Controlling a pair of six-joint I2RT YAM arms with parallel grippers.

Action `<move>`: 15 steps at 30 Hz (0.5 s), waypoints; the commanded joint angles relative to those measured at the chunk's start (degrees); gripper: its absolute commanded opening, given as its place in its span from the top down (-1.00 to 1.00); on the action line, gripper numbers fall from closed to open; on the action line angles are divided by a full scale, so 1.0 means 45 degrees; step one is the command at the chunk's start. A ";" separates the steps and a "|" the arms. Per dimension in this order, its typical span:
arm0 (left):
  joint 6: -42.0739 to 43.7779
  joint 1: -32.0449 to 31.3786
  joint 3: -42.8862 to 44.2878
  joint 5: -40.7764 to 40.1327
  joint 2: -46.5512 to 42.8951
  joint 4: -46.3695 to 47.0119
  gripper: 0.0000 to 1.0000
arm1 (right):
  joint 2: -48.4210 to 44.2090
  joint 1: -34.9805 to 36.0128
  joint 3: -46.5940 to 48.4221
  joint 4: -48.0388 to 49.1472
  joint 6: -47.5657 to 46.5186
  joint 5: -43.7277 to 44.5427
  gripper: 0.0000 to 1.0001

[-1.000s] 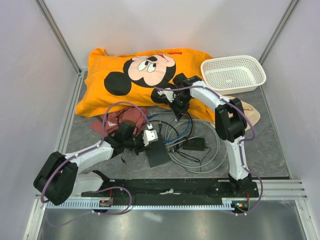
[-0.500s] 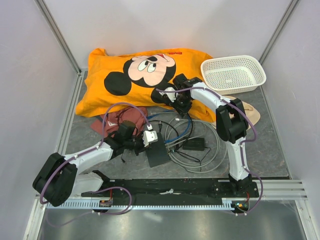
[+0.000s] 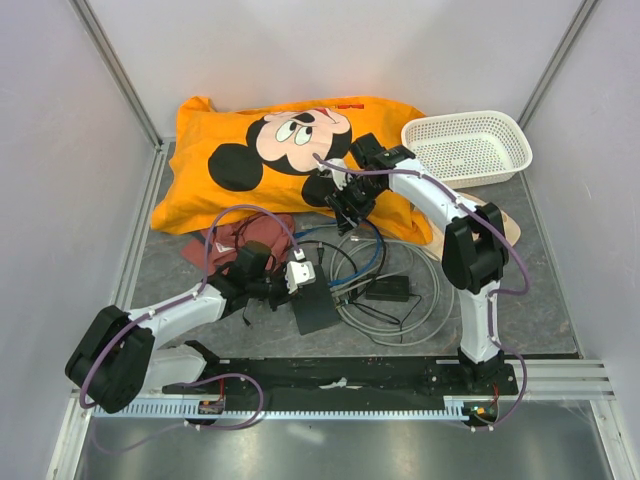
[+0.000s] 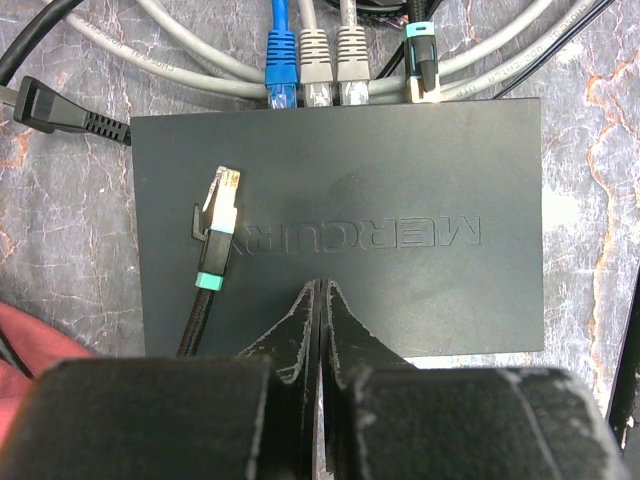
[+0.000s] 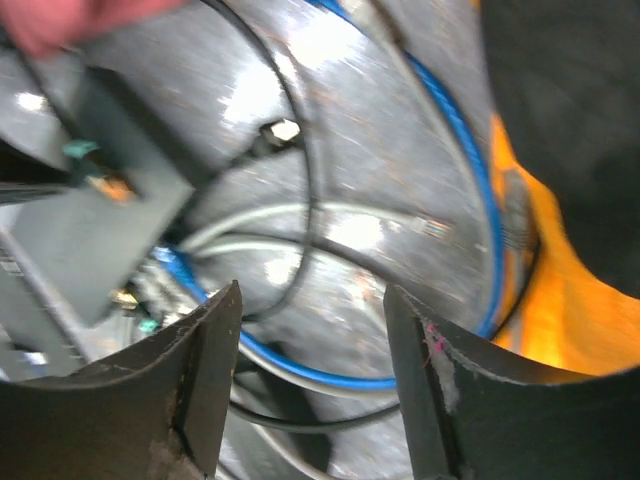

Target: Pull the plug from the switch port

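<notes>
The switch is a flat dark grey box, seen in the top view left of the cable coil. Its ports line the far edge, where a blue plug, two grey plugs and a black teal-banded plug sit plugged in. A loose teal-banded plug lies on the box's top. My left gripper is shut with nothing in it, tips on the switch's near edge. My right gripper stands open over the cables, holding nothing, beside the pillow. A free black-cable plug lies on the table.
An orange Mickey pillow fills the back, with a white basket to its right. A red cloth lies left of the switch. A black adapter brick and coiled grey cables sit right of it.
My right gripper has opened and shifted slightly back toward the pillow. The left arm and the switch have stayed put.
</notes>
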 commanded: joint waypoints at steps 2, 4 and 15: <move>-0.0093 0.0158 -0.0007 -0.0939 0.0440 -0.1381 0.97 | -0.0452 0.0149 0.0623 0.0147 0.0807 -0.1952 -0.38; -0.0132 0.0158 -0.0007 -0.0939 0.0420 -0.1401 0.97 | -0.0686 0.0129 0.0936 0.0224 0.0730 -0.1933 -0.38; -0.0093 0.0334 -0.0534 -0.0821 -0.0028 -0.1362 0.97 | 0.0658 0.0070 0.0745 0.2196 0.2526 -0.3141 -0.30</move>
